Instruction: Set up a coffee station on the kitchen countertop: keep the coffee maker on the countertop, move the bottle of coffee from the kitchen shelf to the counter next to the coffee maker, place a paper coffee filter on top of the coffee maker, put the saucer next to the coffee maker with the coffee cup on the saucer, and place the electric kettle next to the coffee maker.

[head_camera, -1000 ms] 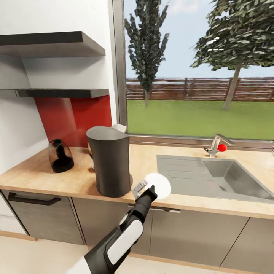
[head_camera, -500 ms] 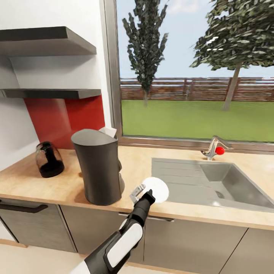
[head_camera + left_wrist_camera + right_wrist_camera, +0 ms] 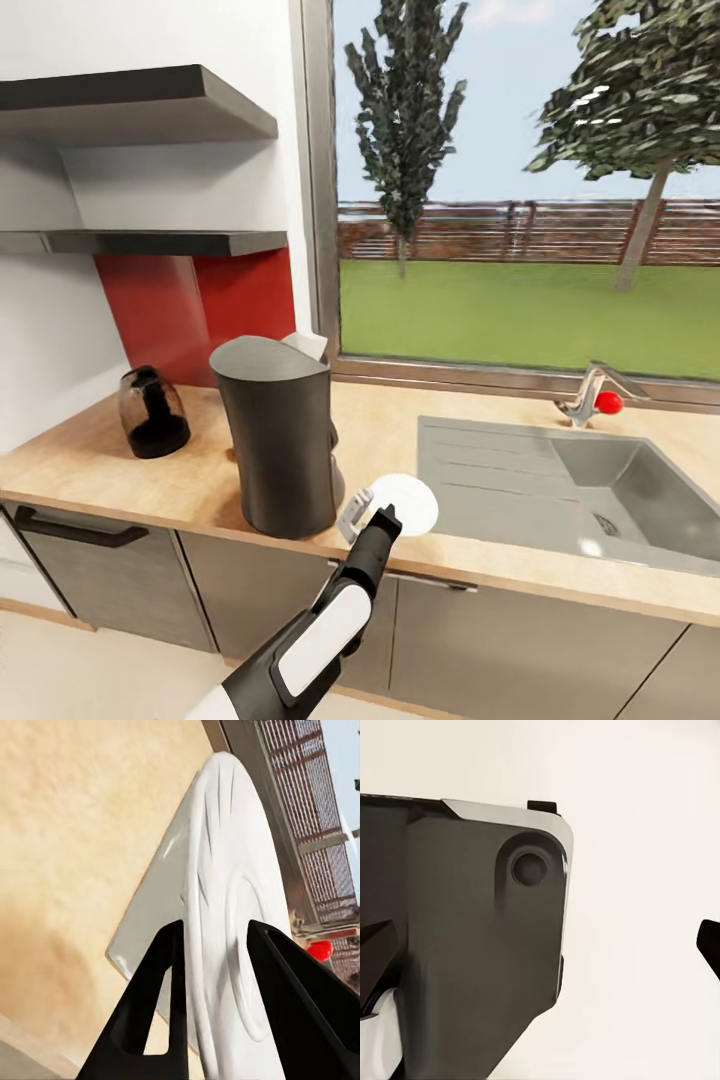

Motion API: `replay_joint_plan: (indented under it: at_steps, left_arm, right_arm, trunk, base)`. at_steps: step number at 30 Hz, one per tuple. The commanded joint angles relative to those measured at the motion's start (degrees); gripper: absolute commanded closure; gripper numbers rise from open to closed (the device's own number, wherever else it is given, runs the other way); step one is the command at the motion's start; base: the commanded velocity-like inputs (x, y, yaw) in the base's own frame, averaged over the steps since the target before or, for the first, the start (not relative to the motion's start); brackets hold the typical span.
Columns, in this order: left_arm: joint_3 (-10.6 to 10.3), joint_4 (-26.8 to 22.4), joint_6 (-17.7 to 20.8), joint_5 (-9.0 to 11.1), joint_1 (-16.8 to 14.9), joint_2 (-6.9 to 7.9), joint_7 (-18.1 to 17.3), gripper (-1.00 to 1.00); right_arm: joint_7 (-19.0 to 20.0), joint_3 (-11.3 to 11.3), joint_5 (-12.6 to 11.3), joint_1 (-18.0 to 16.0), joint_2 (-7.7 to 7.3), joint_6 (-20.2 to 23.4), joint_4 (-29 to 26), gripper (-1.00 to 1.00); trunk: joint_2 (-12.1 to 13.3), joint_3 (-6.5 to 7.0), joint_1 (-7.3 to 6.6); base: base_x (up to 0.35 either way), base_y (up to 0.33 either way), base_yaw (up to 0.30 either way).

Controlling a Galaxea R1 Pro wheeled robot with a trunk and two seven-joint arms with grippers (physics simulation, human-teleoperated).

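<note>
One small slip worries me: my left gripper (image 3: 362, 507) pinches the saucer (image 3: 405, 500) by its rim, low in the middle of the frame, just beside the coffee maker (image 3: 277, 436) near the countertop (image 3: 120, 472) edge, so it could tip off.

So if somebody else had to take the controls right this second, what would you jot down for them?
Left gripper: shut on the saucer, held on edge over the countertop just right of the coffee maker.
Right gripper: its fingers barely show in the right wrist view, so its state is unclear.
Done: coffee maker on the countertop, paper filter on top of it, kettle on the counter to its left.
Left: set the saucer down flat beside the coffee maker, put the cup on it, bring the coffee bottle alongside.
</note>
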Motion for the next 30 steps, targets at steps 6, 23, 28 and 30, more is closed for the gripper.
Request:
replay_joint_plan:
  at_steps: [6, 23, 28, 30]
  left_arm:
    - [-0.03, 0.06, -2.01, 0.30, -0.08, 0.00, 0.37, 1.00]
    - [-0.21, 1.18, -3.48, 0.39, -0.08, 0.00, 0.37, 1.00]
    - [-0.15, 1.31, -3.48, 0.35, -0.08, 0.00, 0.37, 1.00]
    - [-0.14, 3.15, -3.52, 0.71, -0.08, 0.00, 0.37, 1.00]
  right_arm:
    - [-0.05, 0.49, -0.56, -0.02, -0.02, 0.11, -0.02, -1.00]
    - [-0.05, 0.49, -0.56, -0.02, -0.02, 0.11, 0.01, -1.00]
    - [-0.05, 0.49, -0.56, -0.02, -0.02, 0.11, 0.01, -1.00]
    - [-0.05, 0.49, -0.56, -0.02, -0.02, 0.11, 0.01, -1.00]
  trunk:
    - [-0.09, -0.12, 0.03]
    - [-0.09, -0.12, 0.03]
    - [-0.09, -0.12, 0.03]
    - [-0.09, -0.12, 0.03]
  base:
    - [0.167, 0.000, 0.010]
    - [0.147, -0.041, 0.000]
    - [0.131, -0.058, 0.000]
    - [0.013, -0.005, 0.000]
